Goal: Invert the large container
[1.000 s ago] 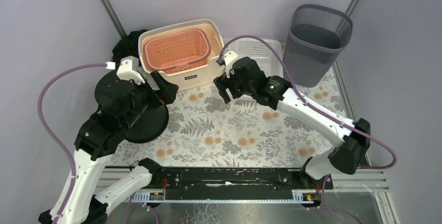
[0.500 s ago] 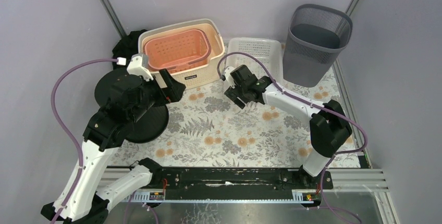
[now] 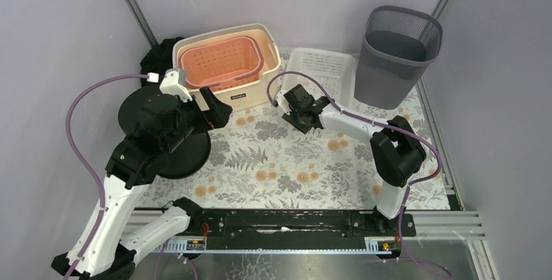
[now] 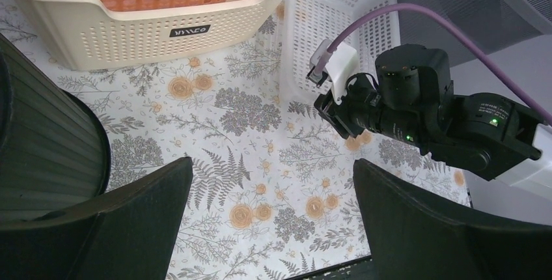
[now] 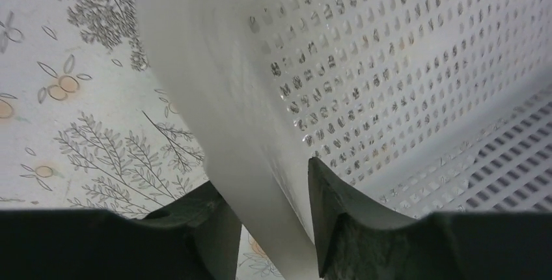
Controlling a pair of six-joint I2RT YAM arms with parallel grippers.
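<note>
A white perforated basket (image 3: 325, 71) stands at the back, between a beige basket (image 3: 254, 92) and a grey bin. My right gripper (image 3: 298, 103) is shut on the white basket's near left rim. In the right wrist view the gripper (image 5: 270, 189) has one finger outside the white basket's wall (image 5: 364, 65) and one inside. My left gripper (image 3: 218, 107) is open and empty above the floral mat, just in front of the beige basket. In the left wrist view it (image 4: 273, 182) has only mat between its fingers, with the white basket (image 4: 338, 6) beyond.
The beige basket holds an orange basket (image 3: 221, 62). A grey mesh bin (image 3: 394, 58) stands at the back right, against the white basket. A black ridged round container (image 3: 176, 153) lies under my left arm. A dark bundle (image 3: 159, 49) sits at the back left.
My right gripper has come down and shut on the white basket's rim. My left arm moved only slightly, then held still.
</note>
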